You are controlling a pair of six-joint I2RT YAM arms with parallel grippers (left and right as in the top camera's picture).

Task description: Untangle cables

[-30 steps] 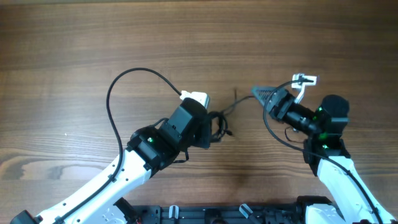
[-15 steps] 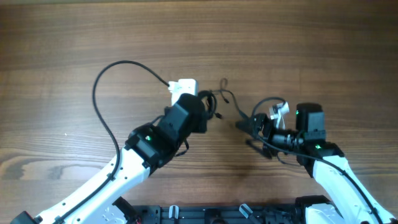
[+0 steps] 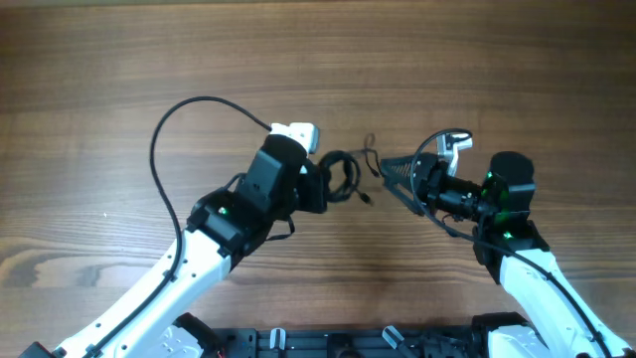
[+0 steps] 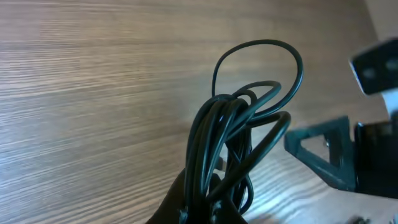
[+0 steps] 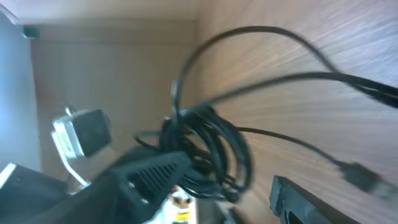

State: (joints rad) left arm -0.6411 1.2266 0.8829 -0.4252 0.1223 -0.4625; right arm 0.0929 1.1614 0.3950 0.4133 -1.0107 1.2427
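The cables are a knotted bundle of thin black loops over the middle of the wooden table. My left gripper is shut on the bundle's near end; in the left wrist view the loops rise straight out of its jaws. Two loose ends stick out toward the right. My right gripper stands open just right of the bundle, fingers pointing at it. The blurred right wrist view has the bundle ahead between the fingers, with a plug hanging above the wood.
A thicker black arm cable arcs over the table left of my left arm. White camera mounts sit on the left wrist and the right wrist. The right gripper's finger shows in the left wrist view.
My left gripper carried the bundle up the table. My right gripper swung down and left from the upper right and now sits level with the bundle, jaws a little narrower.
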